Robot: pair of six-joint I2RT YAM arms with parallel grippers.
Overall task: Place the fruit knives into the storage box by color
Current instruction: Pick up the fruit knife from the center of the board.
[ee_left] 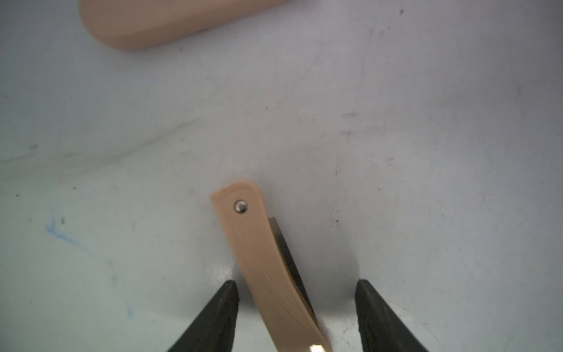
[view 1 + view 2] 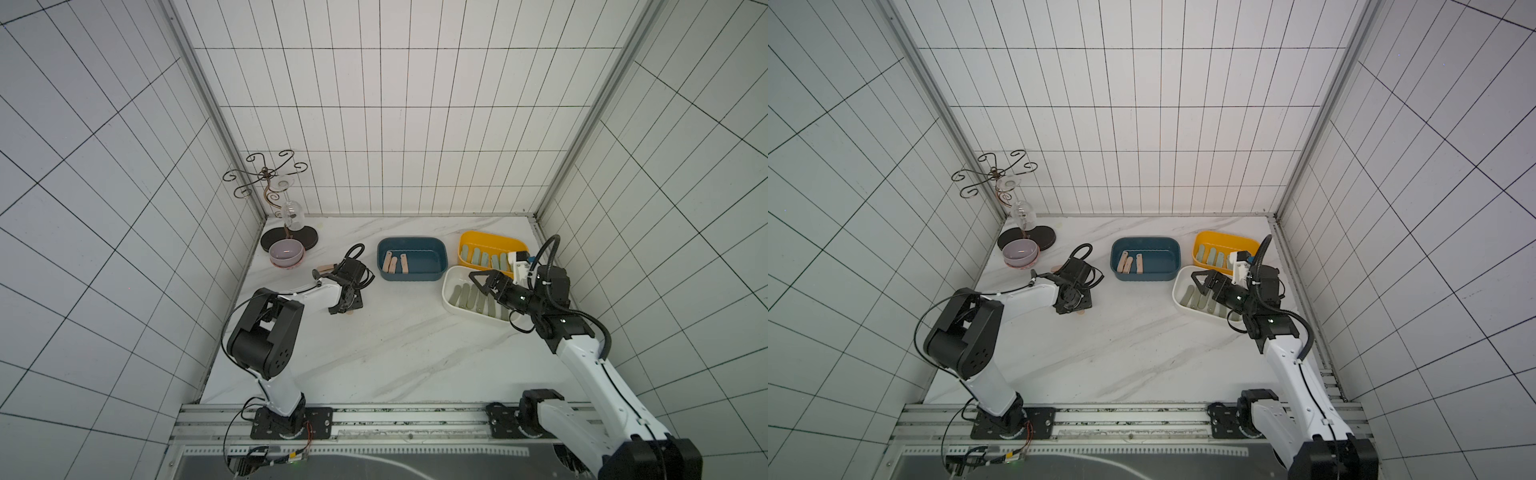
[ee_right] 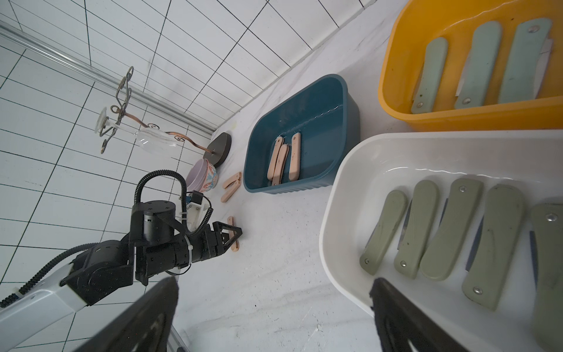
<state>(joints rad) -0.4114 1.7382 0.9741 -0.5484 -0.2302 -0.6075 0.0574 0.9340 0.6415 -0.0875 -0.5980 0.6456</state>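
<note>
A peach-pink fruit knife lies on the marble table between the fingers of my left gripper, which is open with a gap on each side of the handle. Two more peach knives lie just beyond it. The blue box holds three peach knives. Mint knives fill the yellow box. Olive knives lie in the white box. My right gripper hangs open and empty over the white box's near rim.
A wire glass rack with a hanging wine glass stands in the back left corner, a lilac bowl in front of it. Tiled walls close the table on three sides. The arms' mounting rail runs along the front edge.
</note>
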